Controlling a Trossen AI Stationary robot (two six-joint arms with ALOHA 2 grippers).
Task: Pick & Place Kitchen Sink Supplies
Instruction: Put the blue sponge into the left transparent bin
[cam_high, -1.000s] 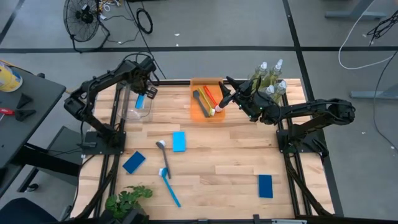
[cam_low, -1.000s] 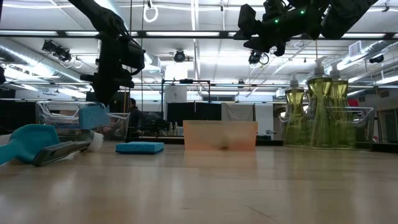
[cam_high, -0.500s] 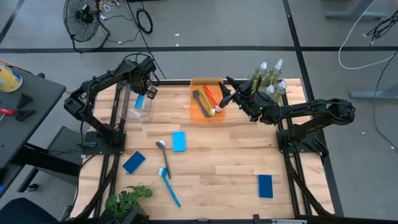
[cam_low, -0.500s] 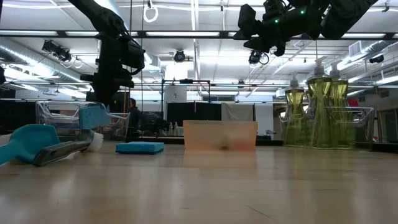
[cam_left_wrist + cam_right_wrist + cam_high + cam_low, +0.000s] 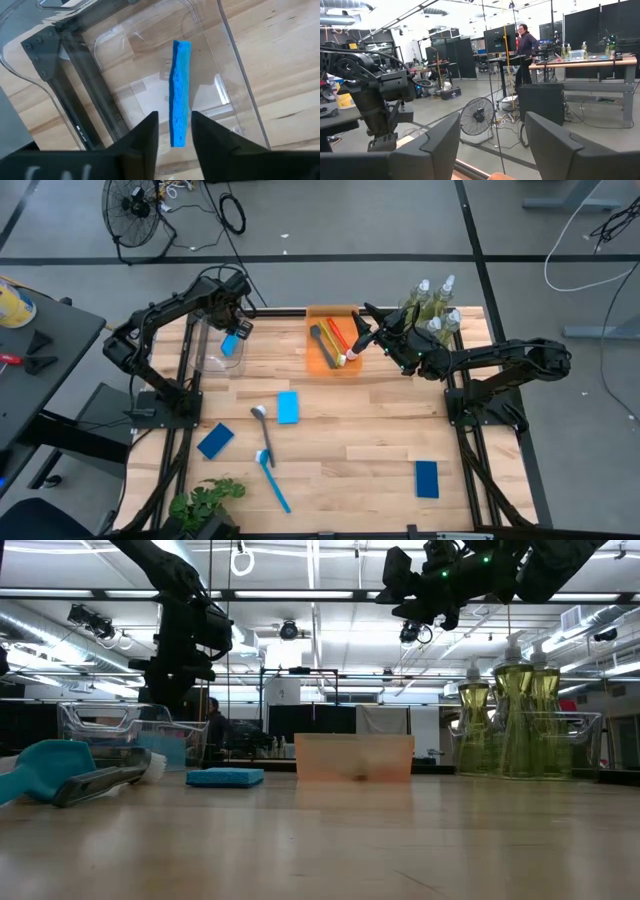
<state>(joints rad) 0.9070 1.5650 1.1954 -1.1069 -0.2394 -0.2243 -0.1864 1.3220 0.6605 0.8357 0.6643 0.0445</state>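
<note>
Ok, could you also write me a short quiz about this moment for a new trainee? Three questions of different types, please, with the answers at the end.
1. Count: how many blue sponges lie flat on the bare tabletop?
2. Choose one: where is the light-blue sponge just beyond the left gripper? A) inside the clear bin; B) on the bare tabletop; C) on the floor.
3. True or false: the right gripper is shut on a brush.

Key: 1) three; 2) A; 3) false, its fingers are apart with nothing between them.
</note>
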